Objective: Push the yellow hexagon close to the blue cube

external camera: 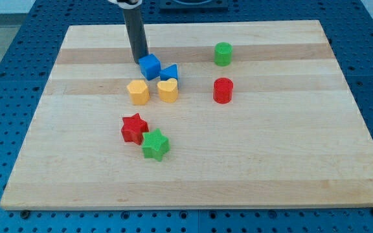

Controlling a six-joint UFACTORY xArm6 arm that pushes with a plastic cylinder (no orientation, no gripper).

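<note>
The yellow hexagon (pixel 138 92) lies on the wooden board, left of a yellow heart (pixel 168 90). The blue cube (pixel 149 66) lies just above them, a short gap from the hexagon. A blue triangular block (pixel 170 73) touches the cube's right side and sits above the heart. My tip (pixel 140 59) rests on the board at the cube's upper left edge, touching or nearly touching it, with the dark rod rising to the view's top.
A green cylinder (pixel 223 54) and a red cylinder (pixel 223 90) stand to the right. A red star (pixel 134 128) and a green star (pixel 155 144) lie below the hexagon. The board (pixel 290 162) sits on a blue perforated table.
</note>
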